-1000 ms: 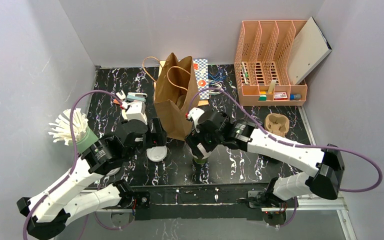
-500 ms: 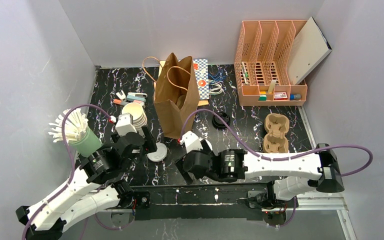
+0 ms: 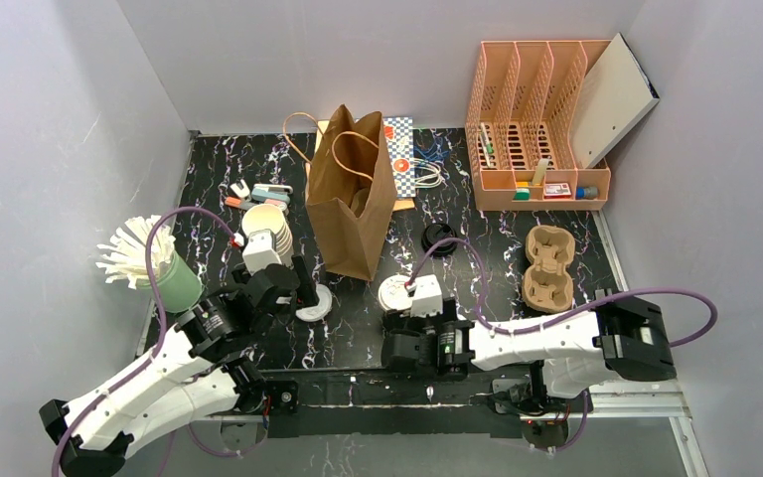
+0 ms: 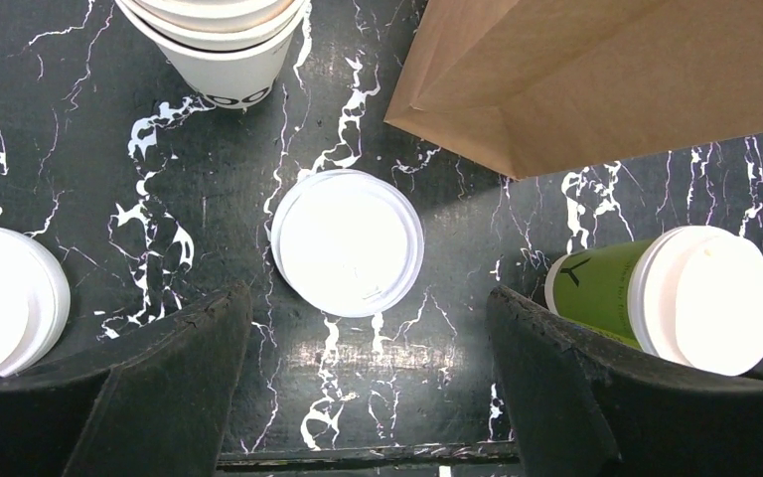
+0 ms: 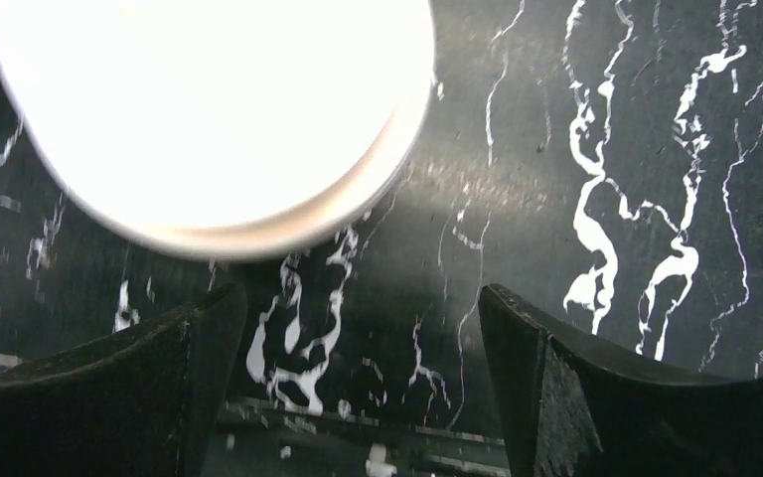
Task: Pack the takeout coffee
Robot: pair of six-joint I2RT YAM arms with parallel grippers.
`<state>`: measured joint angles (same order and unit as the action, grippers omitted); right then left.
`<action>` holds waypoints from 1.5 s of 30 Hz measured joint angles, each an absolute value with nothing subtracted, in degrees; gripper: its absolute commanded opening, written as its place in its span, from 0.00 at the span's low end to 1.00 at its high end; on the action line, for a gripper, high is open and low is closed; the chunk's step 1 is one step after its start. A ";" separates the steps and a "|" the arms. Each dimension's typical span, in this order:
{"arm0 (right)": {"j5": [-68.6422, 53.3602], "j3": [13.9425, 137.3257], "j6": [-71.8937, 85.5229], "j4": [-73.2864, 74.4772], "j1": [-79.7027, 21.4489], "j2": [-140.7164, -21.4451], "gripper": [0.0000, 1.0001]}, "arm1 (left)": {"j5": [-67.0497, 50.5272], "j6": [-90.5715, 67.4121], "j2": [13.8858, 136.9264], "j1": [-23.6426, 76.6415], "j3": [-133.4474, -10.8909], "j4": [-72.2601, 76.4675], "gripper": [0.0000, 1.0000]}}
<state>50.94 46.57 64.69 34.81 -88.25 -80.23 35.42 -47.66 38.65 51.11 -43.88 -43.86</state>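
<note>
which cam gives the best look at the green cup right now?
Left wrist: the green cup stands at the right, green side and white lid both clear. Top external shows only its lid from above. Right wrist catches just a blown-out white disc, probably that lid, cropped, no green.

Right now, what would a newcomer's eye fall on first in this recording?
The open brown paper bag standing mid-table, handles up, dominates. Right of it at the back sits a peach file organizer. In front of the bag, two white discs pop against the black marble: a round white lid and the white-lidded green cup.
</note>
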 measured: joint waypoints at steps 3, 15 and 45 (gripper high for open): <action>52.69 44.77 65.30 30.63 -85.41 -80.20 0.91 | 35.64 -47.64 38.37 51.11 -43.51 -43.75 0.84; 52.40 36.53 52.88 5.21 -78.70 -77.47 0.90 | 36.25 -46.92 39.62 51.11 -43.55 -43.00 0.84; 35.03 26.50 29.28 -9.52 -58.17 -55.11 0.98 | 49.19 -33.12 52.34 50.76 -69.06 -51.64 0.48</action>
<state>35.03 26.50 29.28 -9.52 -58.17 -55.11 49.19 -33.12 52.34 50.76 -69.06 -51.64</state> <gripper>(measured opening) 0.982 0.468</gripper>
